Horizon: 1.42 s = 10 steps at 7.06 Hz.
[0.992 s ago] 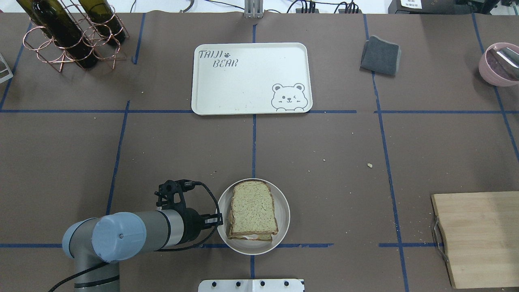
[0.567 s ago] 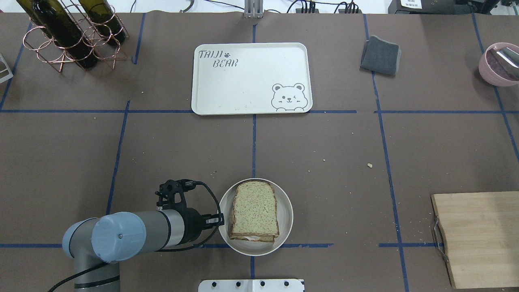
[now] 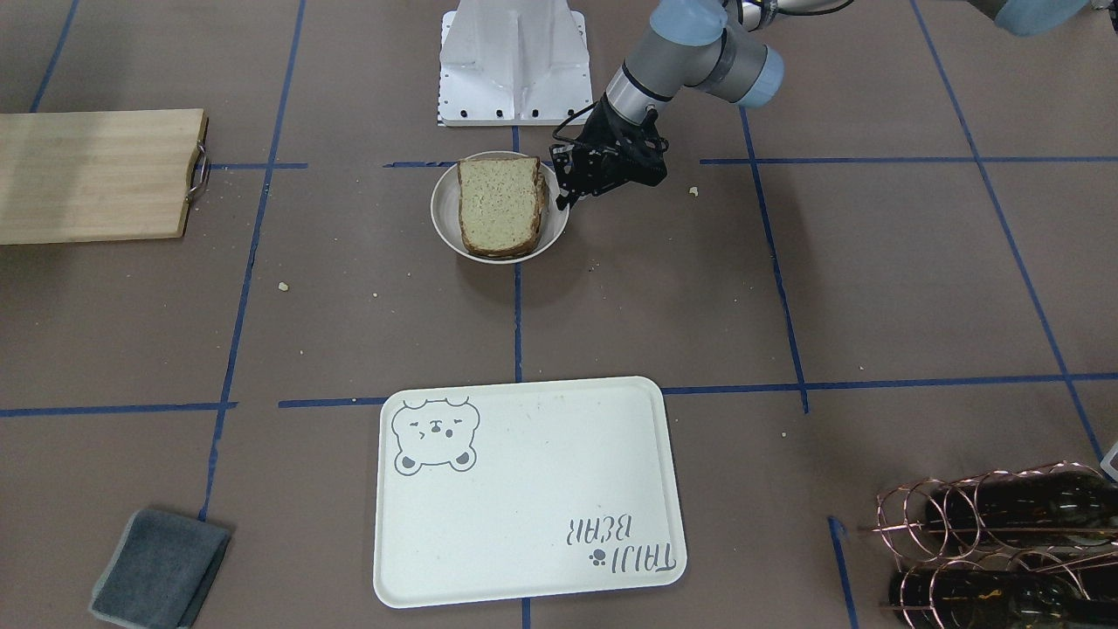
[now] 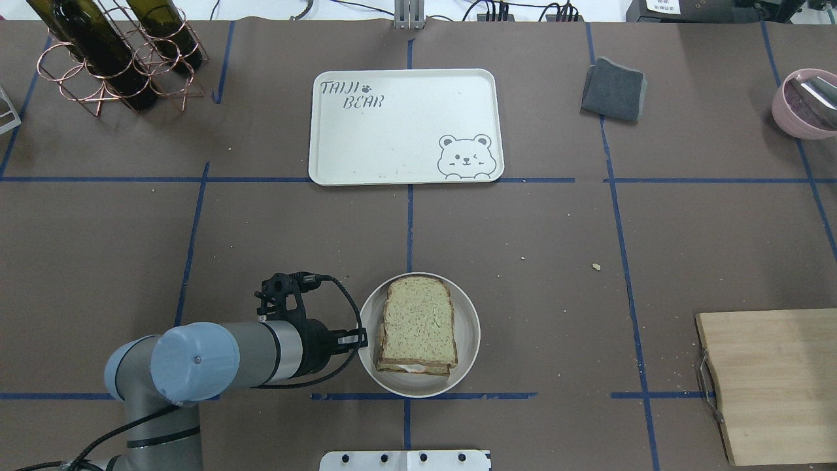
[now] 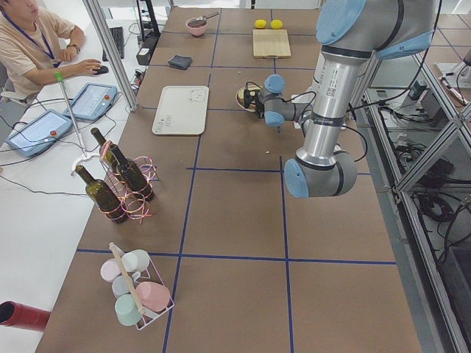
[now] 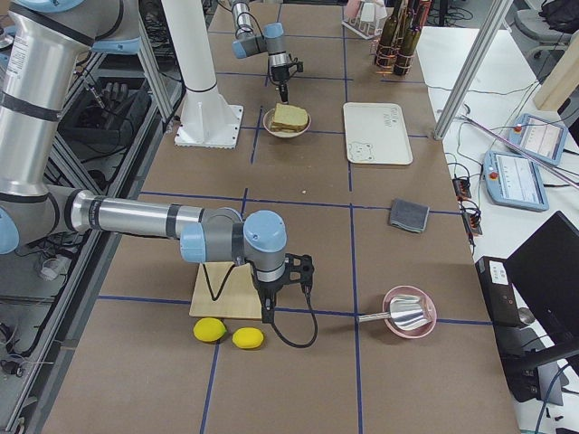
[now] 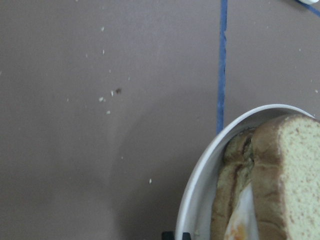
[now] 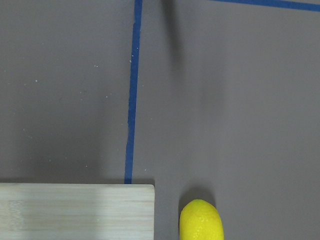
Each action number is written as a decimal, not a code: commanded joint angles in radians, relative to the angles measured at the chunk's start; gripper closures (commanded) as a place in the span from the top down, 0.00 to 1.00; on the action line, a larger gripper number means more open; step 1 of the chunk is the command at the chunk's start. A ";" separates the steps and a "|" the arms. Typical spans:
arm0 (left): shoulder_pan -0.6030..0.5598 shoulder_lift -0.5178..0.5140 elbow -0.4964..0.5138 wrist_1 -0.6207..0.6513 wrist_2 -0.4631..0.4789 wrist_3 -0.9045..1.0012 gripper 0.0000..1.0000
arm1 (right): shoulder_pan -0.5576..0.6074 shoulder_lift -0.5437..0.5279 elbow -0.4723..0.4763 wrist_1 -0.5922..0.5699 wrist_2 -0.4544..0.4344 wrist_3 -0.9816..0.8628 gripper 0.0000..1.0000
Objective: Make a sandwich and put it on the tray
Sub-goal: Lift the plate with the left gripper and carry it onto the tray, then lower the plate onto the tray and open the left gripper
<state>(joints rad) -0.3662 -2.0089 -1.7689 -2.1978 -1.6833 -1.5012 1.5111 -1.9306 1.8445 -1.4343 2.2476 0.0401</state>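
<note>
**Sandwich on its plate, held at the rim; tray not yet reached**

The assembled sandwich (image 4: 418,327), with egg showing at its near edge, is seen lying on the plate (image 4: 467,335). It is on the robot's side of the table, well apart from the tray (image 4: 405,124), on which nothing lies. The left gripper (image 4: 361,339) is set low against the plate's left rim. In the wrist view its dark fingertips (image 7: 168,235) are seen close together at that rim, so it is judged to be closed on the plate and not on the bread. The rim is presumably taken so that the soft stack is neither squashed nor shifted. The right gripper (image 6: 268,312) is hung near the board (image 4: 771,386) and lemons (image 6: 210,330), well apart from the plate. Its opening cannot be told. Only the transfer to the tray is judged to remain.
</note>
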 commanded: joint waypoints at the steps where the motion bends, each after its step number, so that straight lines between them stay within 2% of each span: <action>1: -0.173 -0.214 0.206 0.052 -0.103 0.099 0.00 | 0.001 -0.001 -0.005 0.000 -0.002 0.001 1.00; 2: -0.247 -0.306 0.348 0.043 -0.142 0.184 0.00 | 0.001 -0.001 -0.005 0.000 -0.002 0.001 1.00; 3: -0.323 -0.342 0.430 0.027 -0.229 0.272 0.00 | 0.006 -0.004 -0.005 -0.002 0.000 0.001 1.00; 4: -0.367 -0.400 0.553 -0.014 -0.248 0.304 0.00 | 0.018 -0.005 -0.005 0.000 0.000 0.000 1.00; 5: -0.385 -0.474 0.733 -0.130 -0.248 0.309 0.00 | 0.026 -0.005 -0.005 0.000 0.001 -0.002 1.00; 6: -0.391 -0.497 0.826 -0.184 -0.246 0.318 0.00 | 0.029 -0.005 -0.005 0.000 0.001 -0.002 1.00; 8: -0.390 -0.508 0.882 -0.210 -0.239 0.349 0.00 | 0.031 -0.005 -0.005 0.000 0.001 -0.002 1.00; 9: -0.388 -0.510 0.882 -0.218 -0.239 0.355 0.06 | 0.031 -0.005 -0.005 0.000 0.001 -0.002 1.00; 10: -0.388 -0.508 0.881 -0.218 -0.237 0.396 0.63 | 0.031 -0.007 -0.005 0.000 0.001 -0.002 1.00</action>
<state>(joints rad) -0.7552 -2.5167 -0.8916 -2.4111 -1.9219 -1.1399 1.5415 -1.9364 1.8392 -1.4343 2.2488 0.0383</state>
